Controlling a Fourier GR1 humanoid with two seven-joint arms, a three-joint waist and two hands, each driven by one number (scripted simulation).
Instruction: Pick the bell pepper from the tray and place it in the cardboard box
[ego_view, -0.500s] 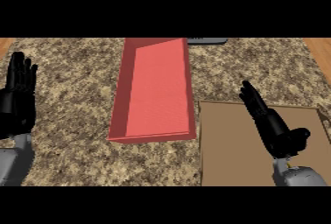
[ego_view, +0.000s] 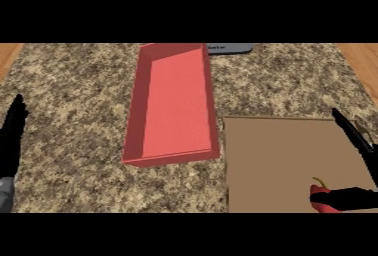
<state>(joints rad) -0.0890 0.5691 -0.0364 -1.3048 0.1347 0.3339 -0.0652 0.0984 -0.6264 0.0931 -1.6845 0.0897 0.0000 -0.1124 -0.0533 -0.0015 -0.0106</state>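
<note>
The pepper (ego_view: 319, 196) already lies in the box (ego_view: 280, 160) near its front right corner, beside the right hand (ego_view: 354, 197), fingers straightened to release; left hand (ego_view: 13, 137) rests open.

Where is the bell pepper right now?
In the head view, the red bell pepper sits at the lower right, over the cardboard box, against the right hand, well away from the red tray.

A long red rectangular tray (ego_view: 174, 105) lies on the speckled granite counter (ego_view: 74, 100), centre. A flat brown cardboard box (ego_view: 288, 160) sits just beside its near right corner. A red bell pepper (ego_view: 319, 196) lies inside that box, near edge. A grey flat object (ego_view: 230, 48) lies behind the tray.
</note>
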